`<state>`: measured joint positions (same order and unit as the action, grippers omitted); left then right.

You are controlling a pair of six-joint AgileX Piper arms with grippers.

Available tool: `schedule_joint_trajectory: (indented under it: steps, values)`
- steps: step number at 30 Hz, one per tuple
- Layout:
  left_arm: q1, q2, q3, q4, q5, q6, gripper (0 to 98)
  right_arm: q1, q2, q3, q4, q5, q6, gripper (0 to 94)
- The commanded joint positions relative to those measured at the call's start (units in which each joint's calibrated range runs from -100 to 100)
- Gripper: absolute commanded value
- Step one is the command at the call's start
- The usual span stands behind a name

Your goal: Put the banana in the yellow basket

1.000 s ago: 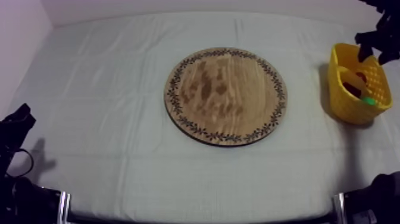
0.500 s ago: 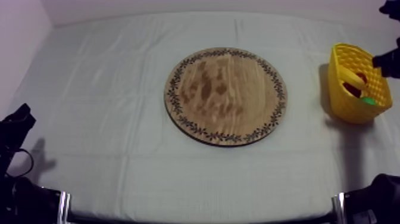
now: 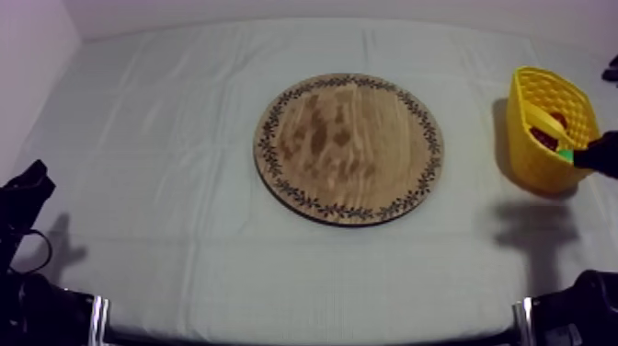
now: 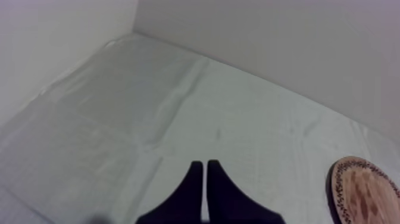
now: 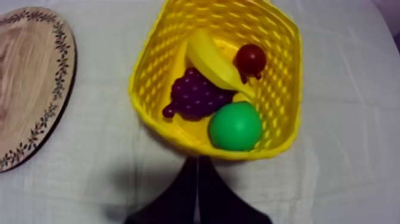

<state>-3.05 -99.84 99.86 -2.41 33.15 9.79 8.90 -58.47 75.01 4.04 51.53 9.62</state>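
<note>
The banana (image 5: 211,59) is lying slantwise in the basket (image 5: 152,77) just ahead of the right gripper (image 5: 196,167), its fingers clenching on nothing.

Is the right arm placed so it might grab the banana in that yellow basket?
Probably yes: nothing covers the banana in the open-topped yellow basket, and the right gripper sits just outside its rim, though it is shut and would need to open.

Left gripper (image 4: 205,164) is showing two plain black fingers (image 4: 190,190), broadening back from the tips; right gripper (image 5: 197,159) is looking alike, thin seam running between the jaws.
</note>
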Motion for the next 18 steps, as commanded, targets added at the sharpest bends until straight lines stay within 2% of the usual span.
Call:
schedule_joint_trajectory:
  steps: [1, 7, 12, 15, 18]
  values:
    - [0.0, 0.0, 0.0, -0.01, 0.0, 0.0, 0.1, -1.0, -8.0, 6.3, 0.1, -2.0, -0.5, 0.4]
    - [0.0, 0.0, 0.0, -0.01, 0.0, 0.0, 0.1, -2.9, -20.1, 15.2, -1.0, -9.3, -1.1, 0.4]
    - [0.0, 0.0, 0.0, -0.01, 0.0, 0.0, 0.1, -4.1, -26.8, 19.0, -4.4, -9.9, 0.2, 0.4]
    - [0.0, 0.0, 0.0, -0.01, 0.0, 0.0, 0.1, -4.8, -30.3, 20.5, -6.1, -9.5, -0.8, 0.4]
    - [0.0, 0.0, 0.0, -0.01, 0.0, 0.0, 0.1, -6.2, -33.7, 21.7, -6.0, -9.5, -3.4, 0.3]
